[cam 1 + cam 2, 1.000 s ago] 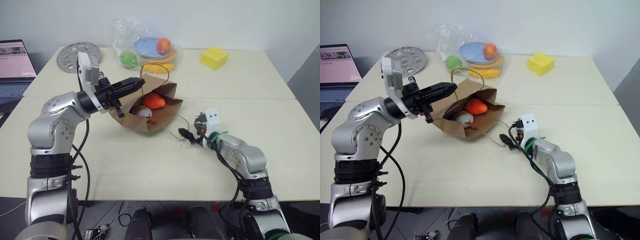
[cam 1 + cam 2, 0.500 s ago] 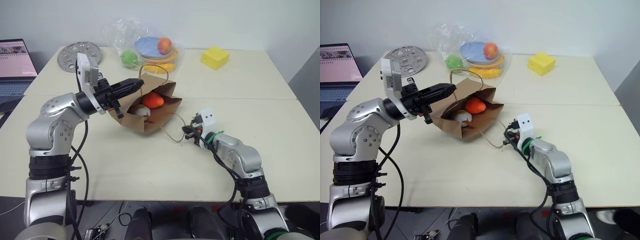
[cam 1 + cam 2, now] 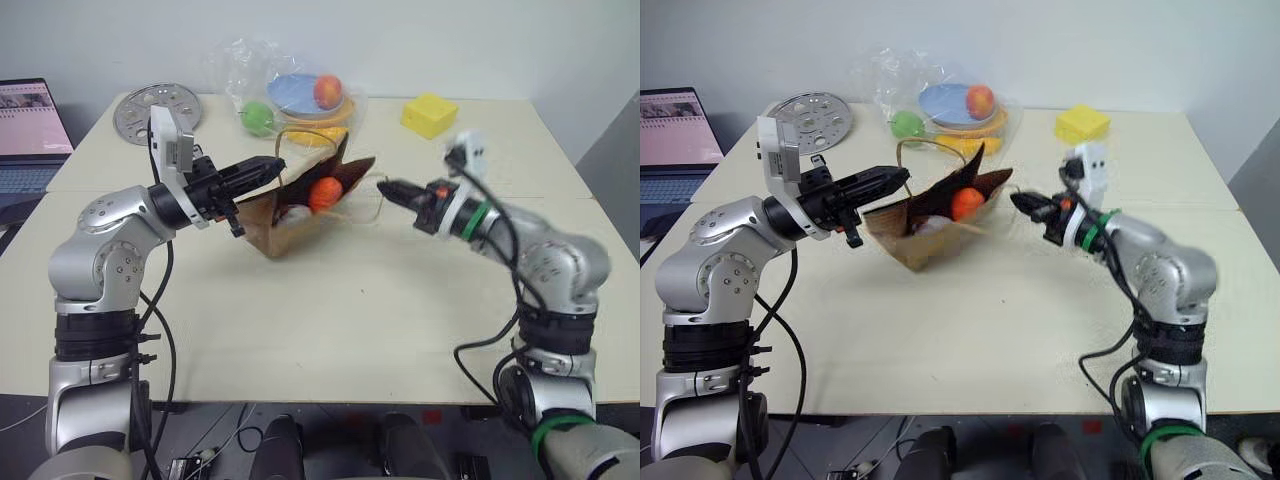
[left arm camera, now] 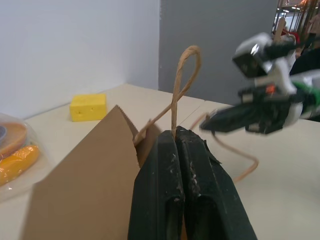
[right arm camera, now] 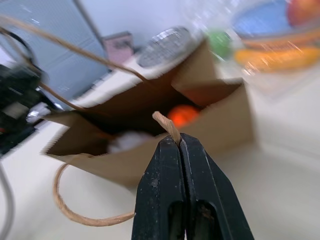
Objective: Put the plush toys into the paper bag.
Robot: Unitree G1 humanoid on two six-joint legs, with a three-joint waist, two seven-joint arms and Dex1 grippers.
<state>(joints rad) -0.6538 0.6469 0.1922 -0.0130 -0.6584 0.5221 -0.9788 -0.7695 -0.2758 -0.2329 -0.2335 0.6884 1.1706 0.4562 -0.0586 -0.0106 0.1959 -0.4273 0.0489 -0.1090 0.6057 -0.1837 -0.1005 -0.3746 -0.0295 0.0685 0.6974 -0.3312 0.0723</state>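
Plush toys [image 3: 320, 195] both sit in paper bag [image 3: 290, 215], centre of frame on tabletop; light, soft. My left hand [image 3: 270, 167] and right hand [image 3: 385, 187] each pinch a thin cord handle; bag flimsy, lift evenly w/ both

Two cream tables [image 3: 330, 330] pushed together, pale wall [image 3: 400, 40] behind, laptop [image 3: 30, 130] at left.

We hold the paper bag [image 3: 925, 235] between our left end effector [image 3: 902, 177] and right end effector [image 3: 1018, 200], each pinching a cord handle; the carrot toy [image 3: 966, 204] and white egg toy [image 3: 931, 227] sit inside, above the table [image 3: 970, 330].
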